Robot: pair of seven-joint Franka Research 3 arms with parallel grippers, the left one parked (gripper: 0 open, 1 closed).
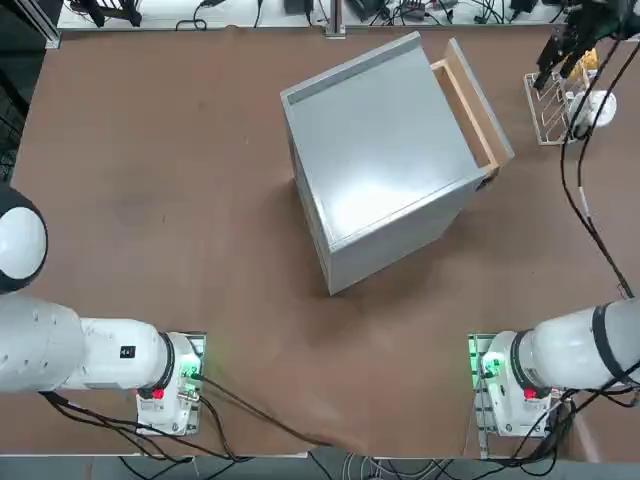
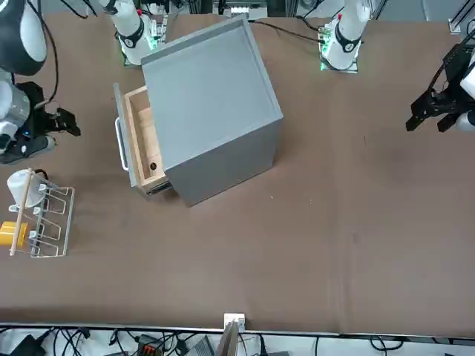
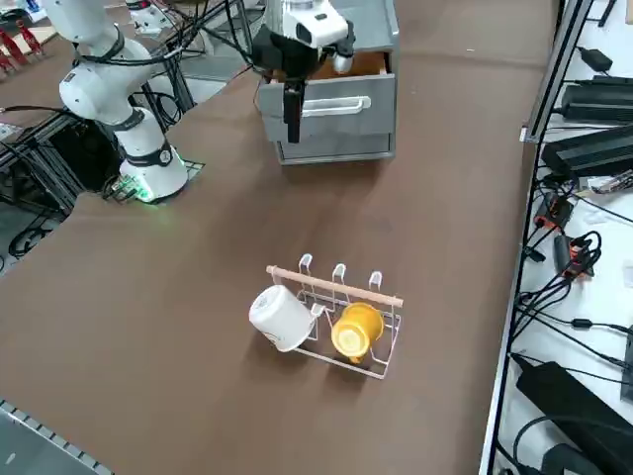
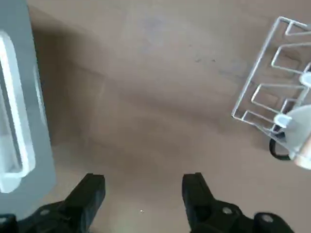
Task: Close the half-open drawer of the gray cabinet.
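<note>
In the front view, we see the open, empty pincer [image 2: 68, 127] left of the boxy, matte-gray cabinet [image 2: 211, 107], whose tan wooden drawer [image 2: 147, 133] juts from its left side, flat gray front outward, above the brown tabletop [image 2: 297, 245].

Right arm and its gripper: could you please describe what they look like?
The right arm is glossy white with rounded segments and dark gray bands at its joints; black cables run along it, and green lights glow at its base. Its right gripper is matte black, with two blocky, angular fingers that carry small round silvery screws.
</note>
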